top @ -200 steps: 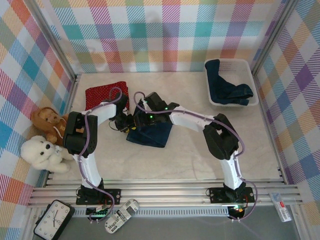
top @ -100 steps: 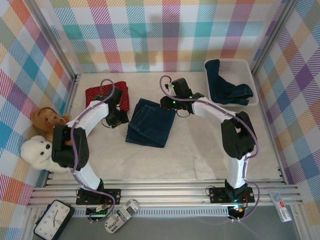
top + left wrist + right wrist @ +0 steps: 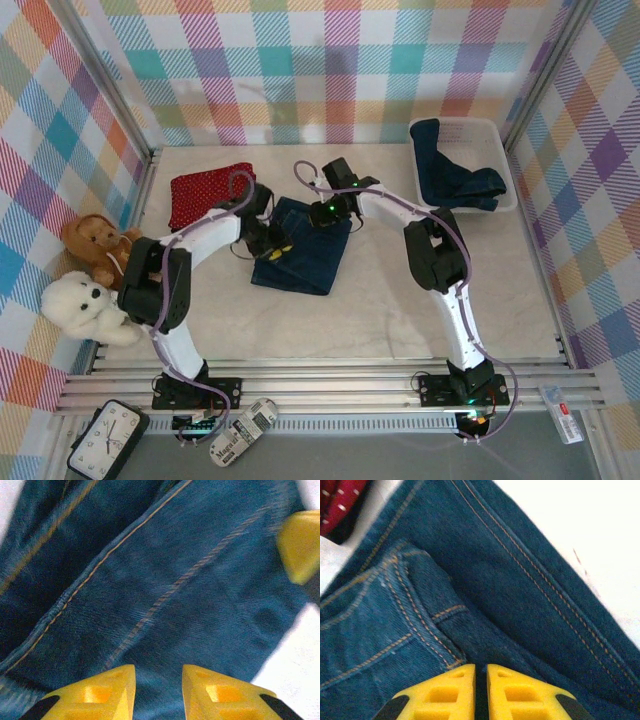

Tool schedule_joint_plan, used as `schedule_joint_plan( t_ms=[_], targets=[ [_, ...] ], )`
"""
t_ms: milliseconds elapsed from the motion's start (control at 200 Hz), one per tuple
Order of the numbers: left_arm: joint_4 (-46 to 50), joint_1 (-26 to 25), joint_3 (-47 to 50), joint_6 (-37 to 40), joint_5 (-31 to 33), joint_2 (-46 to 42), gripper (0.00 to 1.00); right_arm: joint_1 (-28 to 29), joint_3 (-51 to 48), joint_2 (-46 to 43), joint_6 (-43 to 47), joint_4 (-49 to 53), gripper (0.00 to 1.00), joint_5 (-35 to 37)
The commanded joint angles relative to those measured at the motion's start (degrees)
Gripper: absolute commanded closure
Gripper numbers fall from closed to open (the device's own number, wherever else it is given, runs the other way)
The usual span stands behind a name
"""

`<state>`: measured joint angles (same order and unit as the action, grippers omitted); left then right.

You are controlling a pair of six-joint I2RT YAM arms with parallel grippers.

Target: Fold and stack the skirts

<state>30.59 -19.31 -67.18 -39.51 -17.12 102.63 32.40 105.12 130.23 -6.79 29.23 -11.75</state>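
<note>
Left end effector slightly parted, right end effector clenched, both over folded denim skirt, long axis near-to-far

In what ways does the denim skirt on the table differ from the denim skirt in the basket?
The denim skirt on the table lies folded flat in a neat rectangle; the denim skirt in the basket lies bunched, unfolded. The first rests directly on the tabletop; the second sits inside the white basket. Both are dark blue denim.
</note>
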Motion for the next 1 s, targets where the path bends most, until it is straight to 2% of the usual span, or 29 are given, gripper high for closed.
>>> schedule_joint_plan(
  t_ms=[0,145,295,375,455,490,555,655,715,860,995],
  targets=[
    [-2.4,1.9,8.1,-5.9,0.7,2.3,0.73,0.0,0.8,1.1,-1.4,6.1,0.84,1.1],
    [-2.8,2.7,12.1,-4.1,1.7,2.5,0.73,-0.1,0.9,2.3,-3.6,13.4,0.84,-0.4],
    [0.9,2.6,7.3,4.1,3.1,4.8,0.72,-0.1,-8.9,-2.7,-12.1,12.7,0.87,-0.9],
    [3.5,2.1,1.9,10.2,2.5,7.0,0.69,0.1,-19.8,-8.7,-21.0,7.1,0.88,-6.9],
    [6.3,1.2,-4.8,15.7,1.2,9.8,0.69,2.3,-32.7,-18.1,-32.8,-5.7,0.84,-16.3],
    [8.1,0.7,-7.9,17.5,0.2,10.7,0.69,3.2,-36.1,-21.9,-36.8,-10.1,0.81,-16.3],
    [8.8,0.3,-11.5,19.4,-0.8,9.4,0.66,3.9,-39.0,-27.5,-40.0,-12.4,0.73,-12.3],
    [6.4,0.4,-11.3,19.3,-1.0,4.3,0.51,3.3,-39.9,-33.3,-36.7,-10.3,0.6,-0.7],
    [6.9,0.3,-11.1,18.8,-0.8,2.7,0.47,2.1,-40.2,-34.2,-34.1,-9.8,0.56,3.2],
    [6.9,0.3,-7.9,15.2,1.2,0.5,0.47,-1.0,-37.9,-29.6,-26.3,-10.9,0.52,2.9],
    [6.2,0.3,-5.2,12.1,4.0,-0.4,0.47,-1.0,-33.0,-24.0,-15.7,-12.4,0.52,-2.2]
  ],
)
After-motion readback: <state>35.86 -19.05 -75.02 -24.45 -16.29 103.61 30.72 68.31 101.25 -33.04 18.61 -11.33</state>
